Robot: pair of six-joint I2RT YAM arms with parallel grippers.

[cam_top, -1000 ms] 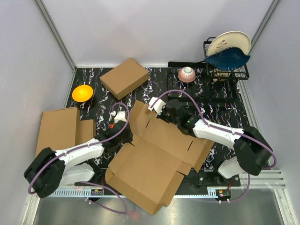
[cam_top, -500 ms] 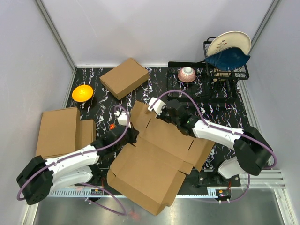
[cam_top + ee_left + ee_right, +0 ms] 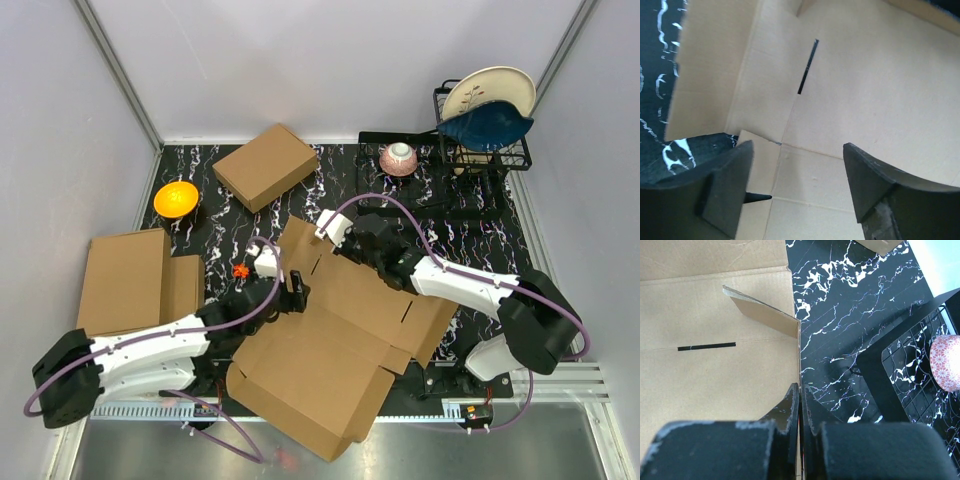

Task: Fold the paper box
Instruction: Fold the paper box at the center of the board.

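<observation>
The paper box (image 3: 340, 330) lies opened out in the middle of the table, a large brown cardboard die-cut with flaps and slits. My left gripper (image 3: 297, 291) hovers over its left part, open; in the left wrist view the fingers (image 3: 735, 185) stand wide apart above bare cardboard (image 3: 880, 80) with a slit (image 3: 807, 67), and nothing is between them. My right gripper (image 3: 338, 240) is at the box's far edge. In the right wrist view it (image 3: 800, 390) is shut on the thin edge of the box (image 3: 715, 365), just below a raised tab (image 3: 765, 315).
A smaller brown box (image 3: 265, 166) sits at the back, an orange bowl (image 3: 176, 198) to its left. A flat cardboard piece (image 3: 125, 280) lies at the left. A dish rack (image 3: 480, 150) and patterned cup (image 3: 399, 158) stand back right. A small orange thing (image 3: 240, 270) lies near the left arm.
My left gripper has moved right, from beside the box to over its left part, and its fingers have opened wide. The right arm and the box have stayed put.
</observation>
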